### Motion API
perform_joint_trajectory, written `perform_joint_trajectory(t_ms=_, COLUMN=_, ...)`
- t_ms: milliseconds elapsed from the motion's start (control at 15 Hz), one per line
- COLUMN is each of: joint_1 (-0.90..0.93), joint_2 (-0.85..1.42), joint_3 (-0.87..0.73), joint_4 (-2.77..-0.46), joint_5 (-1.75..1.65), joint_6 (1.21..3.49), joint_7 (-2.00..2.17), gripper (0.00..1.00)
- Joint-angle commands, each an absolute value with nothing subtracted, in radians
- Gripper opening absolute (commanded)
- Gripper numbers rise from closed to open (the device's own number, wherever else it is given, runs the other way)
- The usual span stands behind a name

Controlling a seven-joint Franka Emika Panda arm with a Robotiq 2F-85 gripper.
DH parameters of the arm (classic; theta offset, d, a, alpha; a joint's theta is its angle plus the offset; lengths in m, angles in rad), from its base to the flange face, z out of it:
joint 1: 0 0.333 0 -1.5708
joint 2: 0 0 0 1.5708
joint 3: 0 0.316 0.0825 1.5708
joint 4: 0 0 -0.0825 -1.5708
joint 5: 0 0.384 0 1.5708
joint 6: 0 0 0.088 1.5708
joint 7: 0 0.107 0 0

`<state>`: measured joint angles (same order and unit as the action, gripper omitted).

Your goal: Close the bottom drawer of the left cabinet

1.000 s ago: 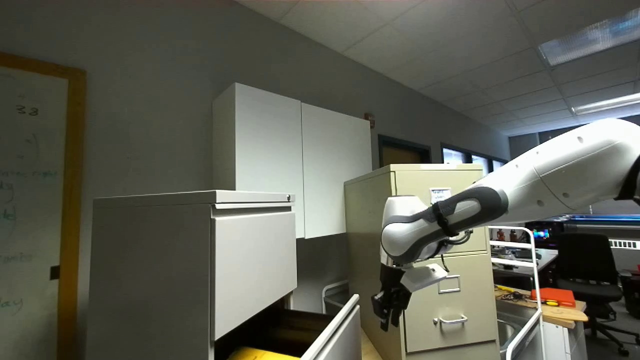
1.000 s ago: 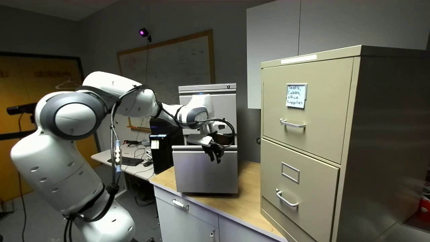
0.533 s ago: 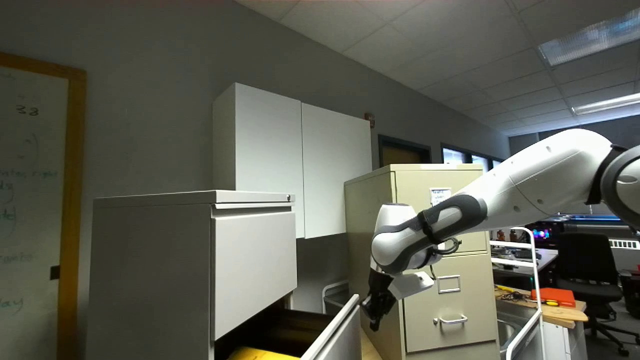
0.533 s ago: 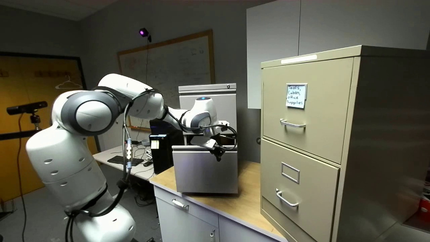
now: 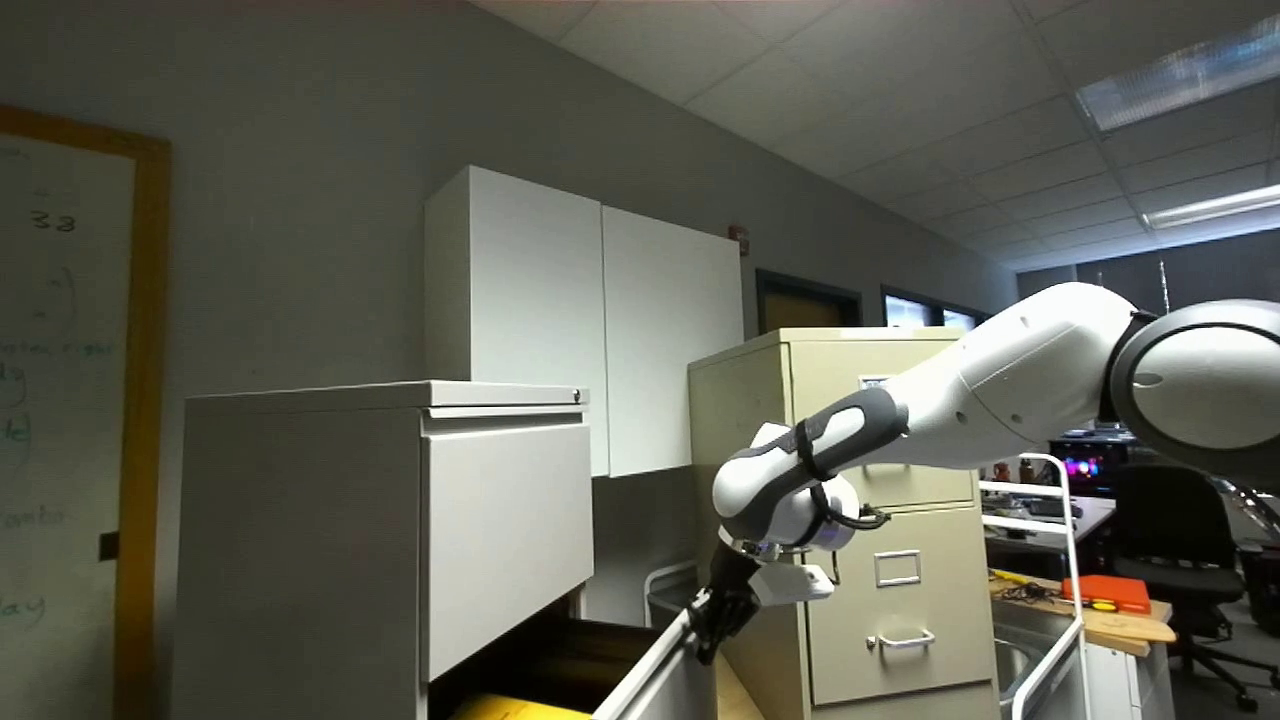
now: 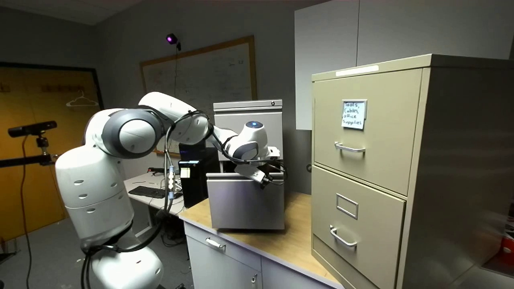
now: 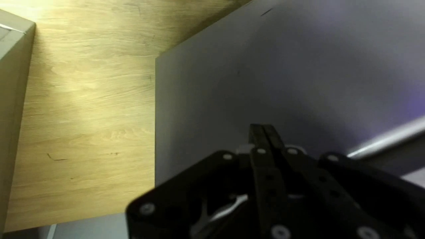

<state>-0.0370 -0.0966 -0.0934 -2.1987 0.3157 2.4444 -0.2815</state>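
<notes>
The left cabinet (image 5: pixel 300 540) is a boxy off-white metal cabinet, which also shows in an exterior view (image 6: pixel 249 106). Its bottom drawer (image 6: pixel 245 208) stands pulled out, with a dark interior and a yellow thing (image 5: pixel 515 708) inside. The drawer's front also shows in an exterior view (image 5: pixel 680 690) and fills much of the wrist view (image 7: pixel 212 109). My gripper (image 7: pixel 263 126) is shut, with nothing between its fingers. In an exterior view the gripper (image 5: pixel 706 650) is against the outside of the drawer front, near its top edge. The exact contact spot is hidden.
The drawer's cabinet stands on a wooden counter (image 6: pixel 299 208). A beige filing cabinet (image 6: pixel 361 160) with metal handles stands beside it, also at the wrist view's left edge (image 7: pixel 13 99). White wall cupboards (image 5: pixel 670 340) hang behind. Cables (image 6: pixel 277 160) loop around my wrist.
My arm has moved toward the cabinet and lowered, bringing the gripper up to the drawer front. The fingers, apart a second ago, are now together. The bottom drawer has slid slightly inward.
</notes>
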Motion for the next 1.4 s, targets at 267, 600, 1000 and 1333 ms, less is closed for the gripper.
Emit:
perform_joint_trajectory(t_ms=267, joint_1=-0.018, joint_2=-0.049, joint_3=-0.096, joint_4=-2.027, joint_5=0.557, joint_6=2.411, joint_7=-0.504, gripper=0.02)
perform_joint_trajectory(t_ms=600, joint_1=-0.027, joint_2=0.010, joint_3=-0.089, joint_4=-1.931, joint_5=0.689, joint_6=2.355, joint_7=-0.592, gripper=0.02)
perform_joint_trajectory(t_ms=1000, joint_1=-0.060, joint_2=0.140, joint_3=-0.062, joint_4=-1.779, joint_5=0.797, joint_6=2.284, joint_7=-0.630, gripper=0.02)
perform_joint_trajectory(t_ms=1333, joint_1=-0.080, joint_2=0.237, joint_3=-0.025, joint_4=-1.649, joint_5=0.811, joint_6=2.245, joint_7=-0.614, gripper=0.02)
